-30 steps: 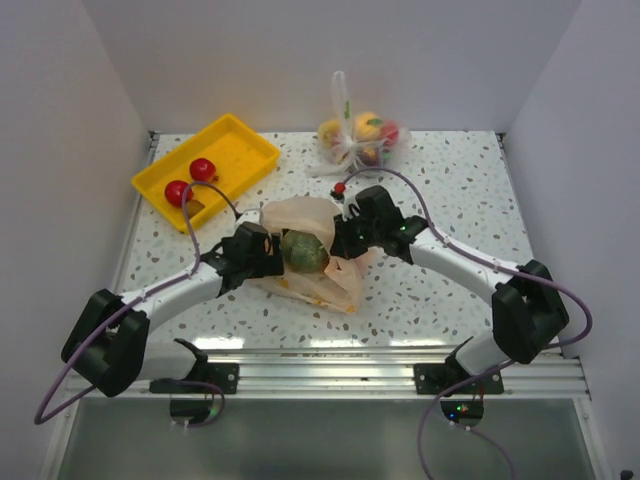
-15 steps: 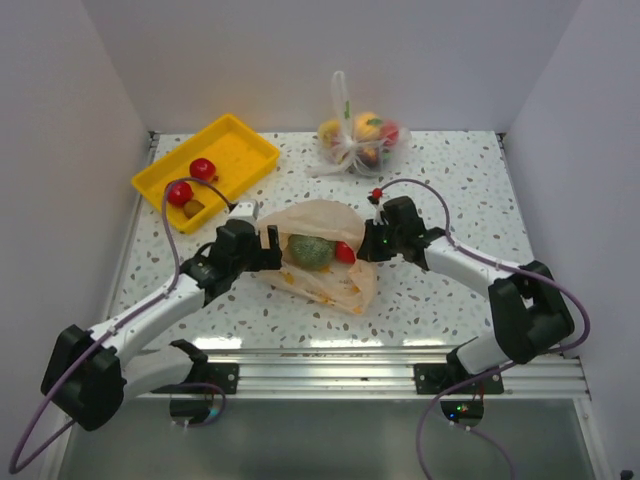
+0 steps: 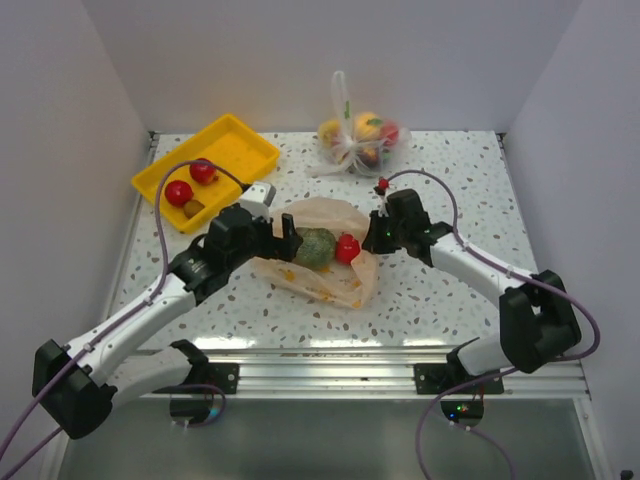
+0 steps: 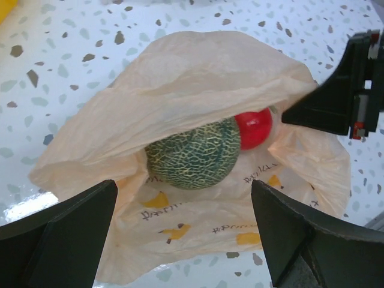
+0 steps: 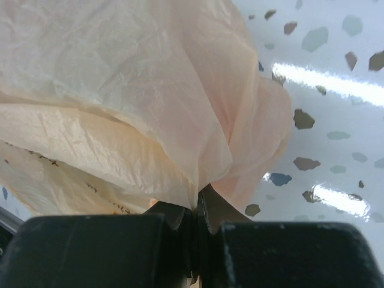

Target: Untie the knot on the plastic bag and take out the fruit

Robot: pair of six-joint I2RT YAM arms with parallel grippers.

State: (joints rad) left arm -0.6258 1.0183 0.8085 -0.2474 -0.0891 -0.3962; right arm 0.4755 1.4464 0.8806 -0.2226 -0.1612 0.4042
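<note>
The peach-orange plastic bag (image 3: 325,280) lies mid-table with its mouth held open. No knot shows on it. Inside sit a netted green fruit (image 3: 317,247) (image 4: 193,153) and a red fruit (image 3: 347,248) (image 4: 253,127), touching each other. My left gripper (image 3: 287,243) (image 4: 183,240) is open at the bag's left side, its fingers (image 4: 66,231) wide apart over the bag's lower sheet, short of the green fruit. My right gripper (image 3: 375,236) (image 5: 197,207) is shut on the plastic bag's upper edge (image 5: 150,120), holding it up on the right.
A yellow tray (image 3: 240,145) at the back left holds two red fruits (image 3: 179,192) and a small brown one (image 3: 192,208). A clear knotted bag of fruit (image 3: 358,135) stands at the back middle. White walls close in three sides.
The right gripper has pulled the bag's edge to the right and the mouth has spread. A red fruit now shows beside the green one. The left gripper has risen.
</note>
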